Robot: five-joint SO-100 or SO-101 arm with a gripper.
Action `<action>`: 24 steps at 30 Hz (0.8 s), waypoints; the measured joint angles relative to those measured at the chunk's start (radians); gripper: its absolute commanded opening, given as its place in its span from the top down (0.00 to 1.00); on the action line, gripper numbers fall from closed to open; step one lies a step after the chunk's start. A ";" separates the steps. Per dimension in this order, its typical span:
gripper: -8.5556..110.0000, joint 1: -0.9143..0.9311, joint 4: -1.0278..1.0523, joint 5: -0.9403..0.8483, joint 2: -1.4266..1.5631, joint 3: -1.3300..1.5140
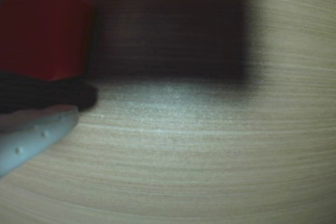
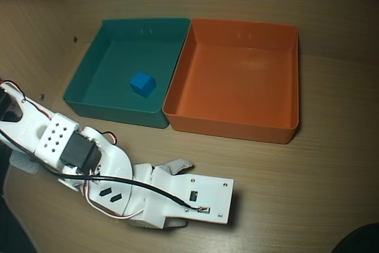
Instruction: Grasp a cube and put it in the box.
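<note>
Hand (image 1: 50, 85) state could not be read for certain: the wrist view showed a red-orange cube (image 1: 44, 32) at the upper left, sitting right against a dark pad and a pale finger (image 1: 31, 137) below it, but no second finger appeared, so whether the cube was clamped or only touched on one side I cannot tell. In the overhead view the arm's white wrist plate (image 2: 195, 199) lay low near the front edge of the bench (image 2: 331, 164) and covered the cube completely but only part of the hand.

Judging from that, the step in hand was the grasp itself or the first of the lift. To do it well, the fingers should close squarely on two opposite flat faces, with the cube seated deep rather than at the tips, and the lift should be straight up and high enough to pass the near wall of the orange box (image 2: 234, 81) before crossing over it. That box stood empty toward the back right of the bench, touching the teal box (image 2: 127, 72) on its left, which held a blue cube (image 2: 142, 84); the release should be aimed at the orange floor, well clear of the shared wall.

The wrist view was badly blurred; a dark rectangular shape (image 1: 168, 30) behind the cube could not be identified.
</note>
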 measured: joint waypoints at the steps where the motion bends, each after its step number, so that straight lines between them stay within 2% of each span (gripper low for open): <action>1: 0.55 0.000 0.000 0.000 0.000 0.015; 18: 0.55 0.000 0.000 0.003 -0.002 0.040; 21: 0.60 0.000 0.000 0.006 -0.002 0.040; 24: 0.70 0.000 0.000 0.009 -0.002 0.040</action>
